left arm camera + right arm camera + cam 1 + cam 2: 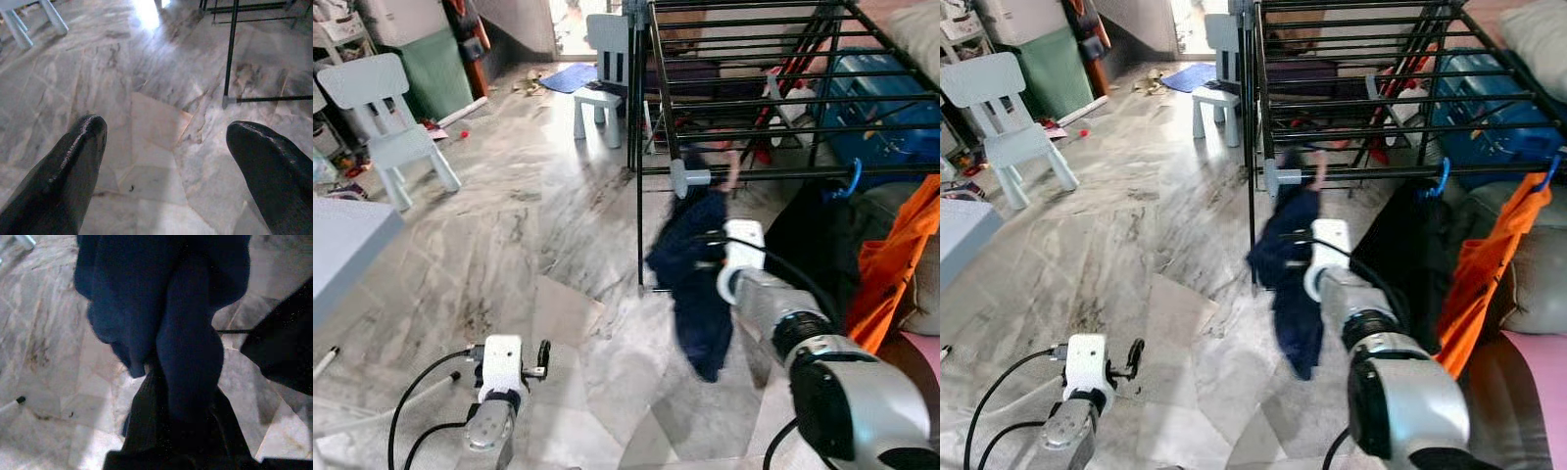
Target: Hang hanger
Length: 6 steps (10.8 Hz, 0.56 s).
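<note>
Right gripper [161, 396] is clamped on the navy garment [697, 284], which hangs long-axis vertical just below the rack's front rail [773, 173] near its left corner. Hanger hook looks blurred at the rail; can't tell if seated. Left gripper [166, 147] is wide open, high over the floor, well apart

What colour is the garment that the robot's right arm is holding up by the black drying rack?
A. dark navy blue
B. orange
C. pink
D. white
A. The limp cloth garment hanging in front of the right gripper is dark navy blue; the bright orange garment already hangs further right on the black metal drying rack.
</note>
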Motion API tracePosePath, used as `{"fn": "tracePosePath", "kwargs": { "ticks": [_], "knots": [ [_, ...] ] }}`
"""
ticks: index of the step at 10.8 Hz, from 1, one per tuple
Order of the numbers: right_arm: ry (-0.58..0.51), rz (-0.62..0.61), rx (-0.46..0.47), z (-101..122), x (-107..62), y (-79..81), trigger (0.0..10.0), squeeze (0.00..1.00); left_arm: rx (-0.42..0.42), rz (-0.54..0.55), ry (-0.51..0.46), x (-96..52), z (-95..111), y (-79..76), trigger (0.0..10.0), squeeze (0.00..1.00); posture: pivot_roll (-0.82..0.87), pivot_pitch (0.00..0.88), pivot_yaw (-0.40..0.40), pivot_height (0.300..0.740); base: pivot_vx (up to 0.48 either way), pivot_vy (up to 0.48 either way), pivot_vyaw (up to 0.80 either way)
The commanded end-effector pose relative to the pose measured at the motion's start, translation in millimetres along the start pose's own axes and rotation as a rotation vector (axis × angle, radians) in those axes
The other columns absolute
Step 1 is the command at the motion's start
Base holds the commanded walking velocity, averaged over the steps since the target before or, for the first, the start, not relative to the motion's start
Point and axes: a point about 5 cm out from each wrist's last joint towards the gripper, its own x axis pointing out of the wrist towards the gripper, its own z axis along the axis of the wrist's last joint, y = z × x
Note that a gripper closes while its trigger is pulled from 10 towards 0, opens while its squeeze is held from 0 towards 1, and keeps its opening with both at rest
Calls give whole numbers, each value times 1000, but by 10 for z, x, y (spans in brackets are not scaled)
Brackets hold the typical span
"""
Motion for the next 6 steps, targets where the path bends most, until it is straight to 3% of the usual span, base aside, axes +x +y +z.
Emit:
{"fn": "tracePosePath", "kwargs": {
  "ticks": [1, 3, 6],
  "knots": [
    [-28, -9, 15, 106, -7, -10, 10000, 0, 7, 11, 1, -2, 15, 49, 10000, 0, 81, 24, 27, 740, 0, 0, 0],
    [17, -13, 33, 8, -11, -66, 10000, 0, 7, 13, 2, 20, 54, 53, 10000, 0, 79, 34, 27, 740, 0, 0, 0],
    [52, 6, 25, -40, 1, 7, 10000, 0, 2, 28, 13, -17, 33, 84, 10000, 0, 86, 52, 18, 740, 0, 0, 0]
  ]
}}
